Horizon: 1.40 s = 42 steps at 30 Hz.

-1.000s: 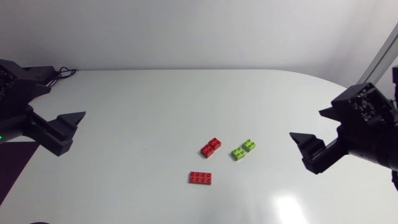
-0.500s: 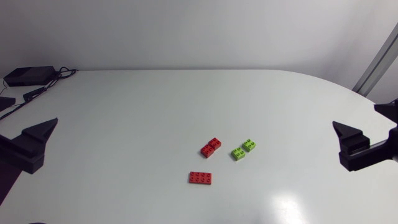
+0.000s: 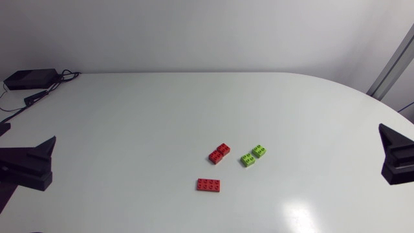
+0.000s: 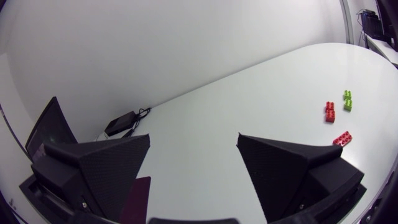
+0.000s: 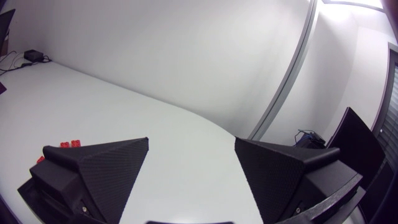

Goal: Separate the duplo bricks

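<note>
Bricks: red brick point(image 3: 219, 153), green brick point(image 3: 253, 155), lower red brick point(image 3: 208, 185), mid-frame.
Left end effector point(image 4: 194, 140): apart.
Right end effector point(image 5: 191, 142): apart.

The light is bright and even, and it seems to come from above. The white table point(image 3: 162, 116) carries one soft patch of glare near its front edge. The lone red brick point(image 3: 208, 185) throws only a faint shadow. In both wrist views the table edge bends strongly.

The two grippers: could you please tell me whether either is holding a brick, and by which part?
Nothing is held. The left gripper and the right gripper are both open and empty; the bricks lie on the table, away from both.
</note>
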Motion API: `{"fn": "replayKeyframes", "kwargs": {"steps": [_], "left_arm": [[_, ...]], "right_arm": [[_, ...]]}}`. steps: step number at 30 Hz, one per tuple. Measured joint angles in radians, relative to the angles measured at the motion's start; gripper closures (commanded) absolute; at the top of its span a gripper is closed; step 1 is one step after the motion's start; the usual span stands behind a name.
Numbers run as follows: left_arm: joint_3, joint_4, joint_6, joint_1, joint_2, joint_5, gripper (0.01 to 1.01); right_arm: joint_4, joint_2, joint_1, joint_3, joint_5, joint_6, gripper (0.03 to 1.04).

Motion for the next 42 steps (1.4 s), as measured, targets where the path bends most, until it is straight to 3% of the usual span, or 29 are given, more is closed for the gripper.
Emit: {"fn": "replayKeyframes", "kwargs": {"steps": [4,17,27,36,42], "left_arm": [[-0.056,0.057,0.001,0.003,-0.053,-0.004,0.046],[-0.087,0.074,-0.005,0.035,-0.158,-0.003,0.046],[-0.171,0.154,-0.026,0.035,-0.238,-0.003,0.046],[-0.255,0.182,-0.031,0.042,-0.28,-0.003,0.046],[-0.319,0.266,-0.139,0.084,-0.281,-0.044,0.046]], "right_arm": [[0.019,-0.072,0.0,-0.026,-0.017,-0.006,0.07],[0.082,-0.193,-0.108,-0.122,-0.039,-0.056,0.07],[0.09,-0.201,-0.118,-0.207,-0.04,-0.131,0.07],[0.102,-0.201,-0.141,-0.215,-0.081,-0.099,0.07],[0.102,-0.201,-0.144,-0.216,-0.111,-0.075,0.07]]}}
